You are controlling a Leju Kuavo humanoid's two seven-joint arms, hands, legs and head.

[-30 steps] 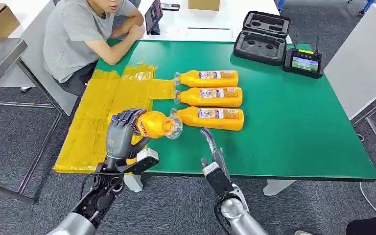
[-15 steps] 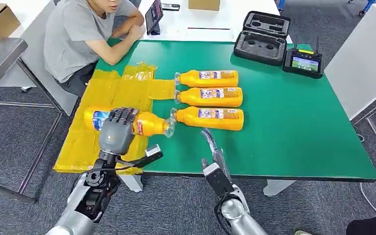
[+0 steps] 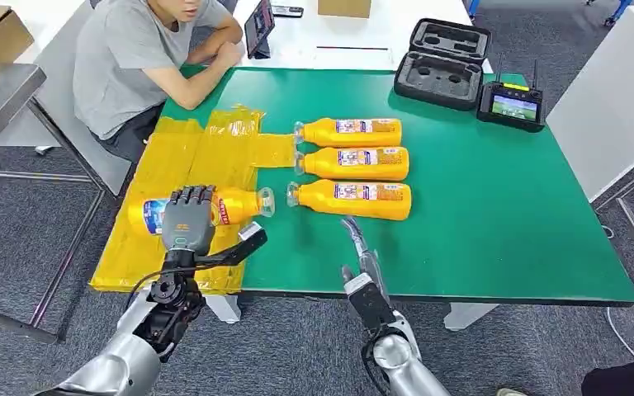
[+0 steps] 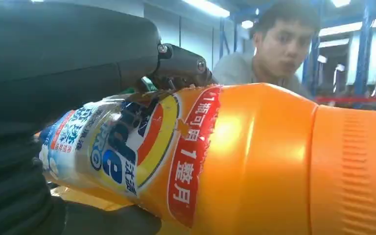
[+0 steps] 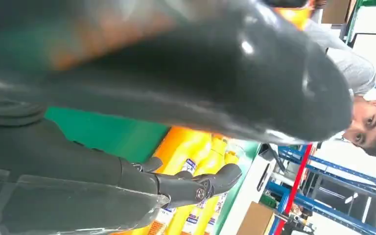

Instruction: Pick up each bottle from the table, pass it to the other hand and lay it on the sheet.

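The orange detergent bottle (image 3: 215, 206) lies on its side in the grasp of the left hand (image 3: 187, 219), low over the yellow plastic sheet (image 3: 173, 165) at the near left part of the green desk (image 3: 495, 214); whether it touches the sheet cannot be told. Its clear cap points toward the desk's middle and its blue-labelled base toward the sheet's outer edge. In the left wrist view the dark fingers (image 4: 181, 63) curl over the top of the bottle (image 4: 225, 156) and its label, with the thumb beneath.

Three more orange bottles (image 3: 353, 161) lie side by side on the green surface just beyond the sheet's edge, caps toward the sheet; the nearest one sits close to the held bottle's cap but apart from it.

The right hand (image 3: 357, 243) hovers near the desk's front edge, fingers stretched out and holding nothing.

A person in a grey shirt (image 3: 132, 58) sits at the far left corner, forearm on the desk. A black foam-lined case (image 3: 443, 62) and a screened controller (image 3: 510, 103) sit at the far right.
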